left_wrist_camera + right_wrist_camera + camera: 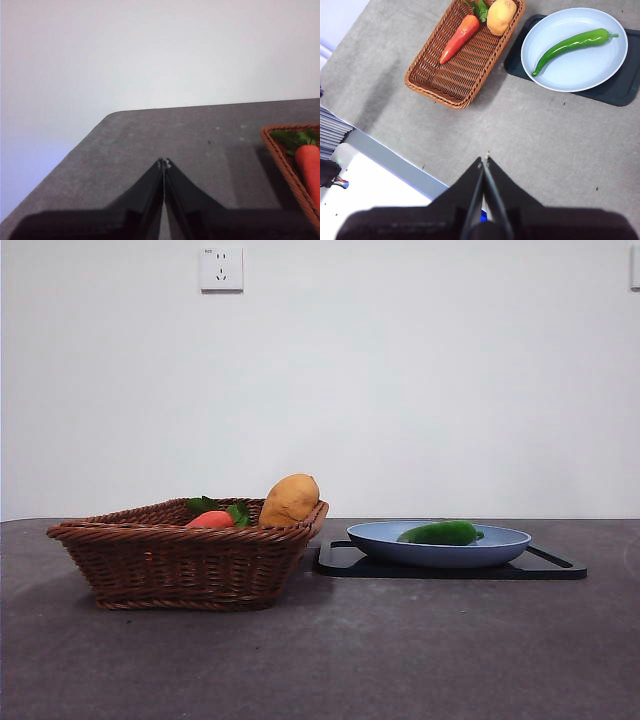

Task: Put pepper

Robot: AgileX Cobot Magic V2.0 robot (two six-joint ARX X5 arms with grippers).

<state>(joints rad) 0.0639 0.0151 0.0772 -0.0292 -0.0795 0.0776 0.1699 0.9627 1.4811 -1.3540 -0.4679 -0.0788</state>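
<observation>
- Nearest the low front camera stands a brown wicker basket (pixel 190 555) on the dark grey table (pixel 380 660), large in the left half of that view.
- Inside the basket lie a red-orange carrot (pixel 211 520) with green leaves and a tan potato (pixel 290 499); the potato leans against the basket's end wall, on the side nearest the plate.
- Just beside the basket, a pale blue plate (pixel 440 550) sits on a flat black tray (pixel 555 568), which keeps it off the bare table.
- On the plate rests the pepper (pixel 441 533), dark green, glossy and long, lying on its side. Seen from above in the right wrist view, the pepper (pixel 575 46) curves across the middle of the plate (pixel 600 70), touching nothing else.
- Neither arm shows in the front view, the right one waiting and the left one moving, both held back from the things.
- Left gripper (pixel 164 162) hangs over bare table beside the basket's end, its two black jaws pressed together and holding nothing.
- Right gripper (pixel 484 161) hangs high over the table, well apart from basket and plate, its jaws likewise closed together and empty.
- Judging by this layout, the pepper may already be in its place on the plate, or may yet be bound for the basket; the pictures do not settle which.
</observation>
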